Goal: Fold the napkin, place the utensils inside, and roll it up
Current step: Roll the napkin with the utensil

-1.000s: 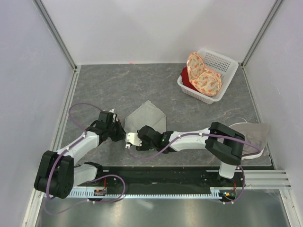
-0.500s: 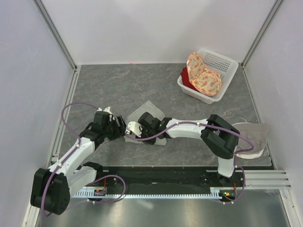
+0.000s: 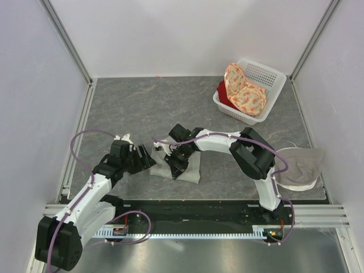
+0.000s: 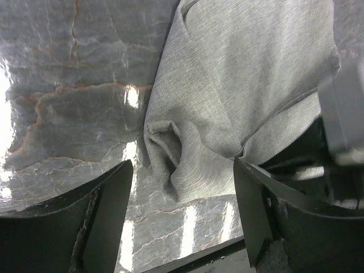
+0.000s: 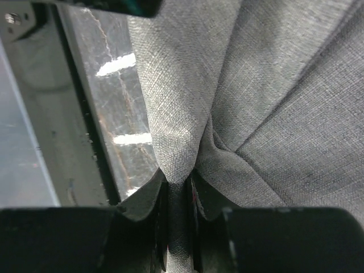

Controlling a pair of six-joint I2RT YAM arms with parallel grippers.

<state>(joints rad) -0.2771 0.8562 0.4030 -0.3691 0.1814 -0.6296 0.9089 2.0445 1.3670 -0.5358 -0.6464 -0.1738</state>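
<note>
The sage-grey napkin (image 3: 193, 170) lies bunched and folded on the marbled table, in front of the arm bases. My right gripper (image 3: 175, 169) is shut on a pinched fold of the napkin (image 5: 273, 85), and the cloth fills the narrow gap between its jaws (image 5: 177, 185). My left gripper (image 3: 148, 161) stands open just left of the cloth. In the left wrist view the napkin (image 4: 244, 85) has a crumpled corner lying ahead of that gripper's (image 4: 182, 166) spread fingers, which touch nothing. The utensils are out of view.
A white basket (image 3: 274, 75) at the back right holds orange floral cloths (image 3: 245, 94) and a red one (image 3: 222, 92). A paler beige-grey cloth (image 3: 301, 168) lies by the right wall. A black rail (image 3: 193, 211) runs along the near edge.
The left gripper opened, let go of the napkin and drew back to the left. The right gripper closed on the cloth and pulled its fold toward the near edge.
</note>
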